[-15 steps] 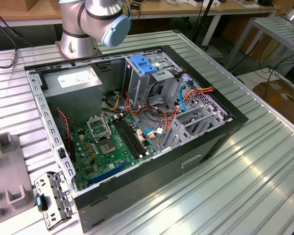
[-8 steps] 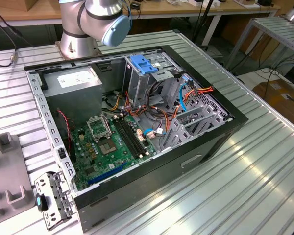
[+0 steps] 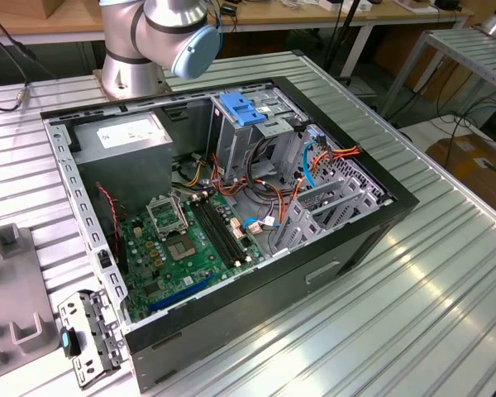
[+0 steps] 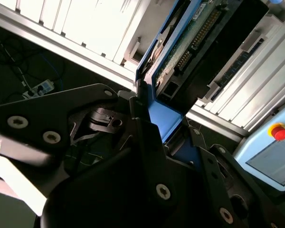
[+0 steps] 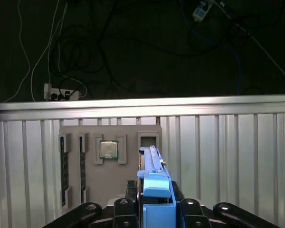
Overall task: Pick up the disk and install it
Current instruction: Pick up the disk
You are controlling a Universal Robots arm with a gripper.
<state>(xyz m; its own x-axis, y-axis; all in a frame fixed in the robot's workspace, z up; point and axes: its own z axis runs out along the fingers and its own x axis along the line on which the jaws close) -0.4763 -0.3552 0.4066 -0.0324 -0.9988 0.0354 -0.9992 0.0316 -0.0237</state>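
Disk (image 4: 190, 42): held on its edge in the gripper (image 4: 164, 121), near a grey tray (image 5: 109, 166).
Fingers (image 4: 141, 118): clamped tight on the disk's blue sides.
Computer case (image 3: 231, 207): open, lying on the table (image 3: 430, 306), arm base (image 3: 132, 58) at its far side.

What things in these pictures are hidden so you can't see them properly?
- Label of the disk: it sits edge-on in the first wrist view, with its lower end behind the fingers.
- The disk's far end: cut off by the second wrist view's edge.
- The arm: cut off by the exterior view's top edge.
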